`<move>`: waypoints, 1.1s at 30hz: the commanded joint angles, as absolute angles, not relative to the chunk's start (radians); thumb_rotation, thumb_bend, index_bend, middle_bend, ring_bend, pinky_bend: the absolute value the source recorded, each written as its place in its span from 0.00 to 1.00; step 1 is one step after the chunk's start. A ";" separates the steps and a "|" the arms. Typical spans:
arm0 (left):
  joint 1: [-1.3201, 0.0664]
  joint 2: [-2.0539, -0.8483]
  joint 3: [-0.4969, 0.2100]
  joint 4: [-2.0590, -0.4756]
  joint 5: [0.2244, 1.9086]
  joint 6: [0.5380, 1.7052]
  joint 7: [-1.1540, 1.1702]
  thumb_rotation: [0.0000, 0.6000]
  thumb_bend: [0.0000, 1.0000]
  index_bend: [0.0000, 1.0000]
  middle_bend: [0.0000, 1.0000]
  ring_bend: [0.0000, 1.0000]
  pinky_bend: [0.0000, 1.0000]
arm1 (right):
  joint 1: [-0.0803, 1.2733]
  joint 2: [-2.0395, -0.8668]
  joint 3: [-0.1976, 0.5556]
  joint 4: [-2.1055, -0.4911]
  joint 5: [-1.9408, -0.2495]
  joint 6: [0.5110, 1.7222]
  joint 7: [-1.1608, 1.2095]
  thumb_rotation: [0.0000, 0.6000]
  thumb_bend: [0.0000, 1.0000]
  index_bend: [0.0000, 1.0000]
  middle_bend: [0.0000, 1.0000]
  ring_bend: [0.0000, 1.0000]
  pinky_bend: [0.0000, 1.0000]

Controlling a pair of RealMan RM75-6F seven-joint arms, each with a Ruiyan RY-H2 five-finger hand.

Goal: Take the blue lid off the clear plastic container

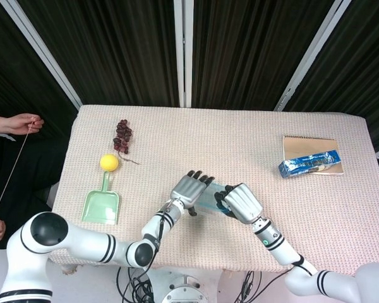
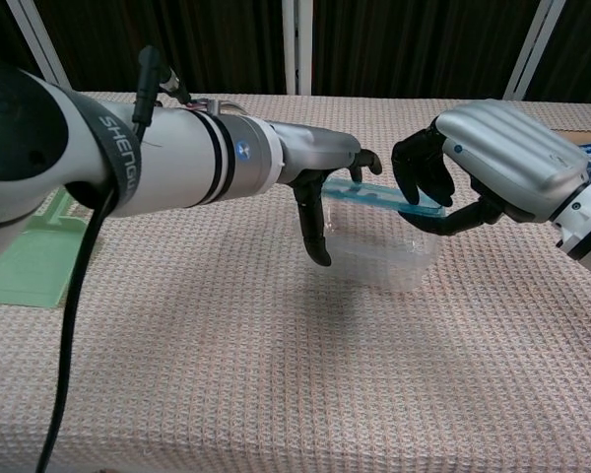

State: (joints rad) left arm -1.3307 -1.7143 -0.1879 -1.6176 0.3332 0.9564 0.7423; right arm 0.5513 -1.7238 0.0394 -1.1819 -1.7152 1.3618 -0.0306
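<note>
1. Right hand (image 2: 492, 163) grasps the blue lid (image 2: 384, 195) at its right end, dark fingers above and thumb below; the lid is lifted clear of the container rim and sits tilted, far-left end higher.
2. Left hand (image 2: 320, 168) is on the left side of the clear plastic container (image 2: 379, 258): thumb runs down the container's left wall, fingers reach over the lid's left end. Whether those fingers touch the lid I cannot tell.
3. Container stands on the table (image 2: 276, 374), near its middle, between the two hands. In the head view both hands (image 1: 191, 189) (image 1: 240, 202) mostly cover it; only a sliver of lid (image 1: 210, 199) shows between them.
4. Writing: the left forearm band reads "SHEN…", rest cut off. A small round blue logo sits on the left wrist, not legible.
5. Left side of table: green dustpan (image 1: 102, 203) near the edge, yellow ball (image 1: 108, 162) just beyond its handle, dark grape bunch (image 1: 122, 136) further back.
6. Right side: a tan notebook (image 1: 311, 151) with a blue packet (image 1: 308, 164) lying across its near edge; packet print too small to read.
7. Far left, off the table: a person's hand (image 1: 19, 124) holds a thin string.
</note>
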 commanded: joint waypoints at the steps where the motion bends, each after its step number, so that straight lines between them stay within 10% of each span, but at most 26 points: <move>1: -1.312 -1.695 -0.176 -1.644 0.355 0.977 0.734 1.00 0.03 0.02 0.06 0.00 0.07 | 0.545 -1.736 0.042 -1.165 -1.719 1.383 -0.020 1.00 0.62 0.77 0.70 0.70 0.95; 23: -1.028 -1.444 -0.082 -1.829 0.630 1.231 0.560 1.00 0.03 0.00 0.02 0.00 0.04 | 0.530 -1.662 0.144 -1.074 -1.569 1.347 -0.054 1.00 0.63 0.80 0.71 0.71 0.96; 26: -0.962 -1.407 -0.056 -1.830 0.702 1.303 0.533 1.00 0.03 0.00 0.02 0.00 0.03 | 0.551 -1.660 0.173 -1.046 -1.494 1.249 -0.081 1.00 0.60 0.67 0.69 0.68 0.93; 28: -0.926 -1.386 -0.037 -1.825 0.749 1.339 0.523 1.00 0.03 0.00 0.02 0.00 0.02 | 0.561 -1.654 0.182 -1.054 -1.450 1.191 -0.130 1.00 0.43 0.41 0.61 0.62 0.86; 31: -0.863 -1.351 0.000 -1.808 0.824 1.393 0.508 1.00 0.03 0.00 0.02 0.00 0.02 | 0.563 -1.635 0.183 -1.116 -1.398 1.127 -0.200 1.00 0.12 0.06 0.38 0.40 0.63; 33: -0.817 -1.331 0.022 -1.798 0.866 1.434 0.500 1.00 0.03 0.00 0.02 0.00 0.01 | 0.557 -1.607 0.179 -1.180 -1.371 1.099 -0.220 1.00 0.05 0.00 0.25 0.25 0.47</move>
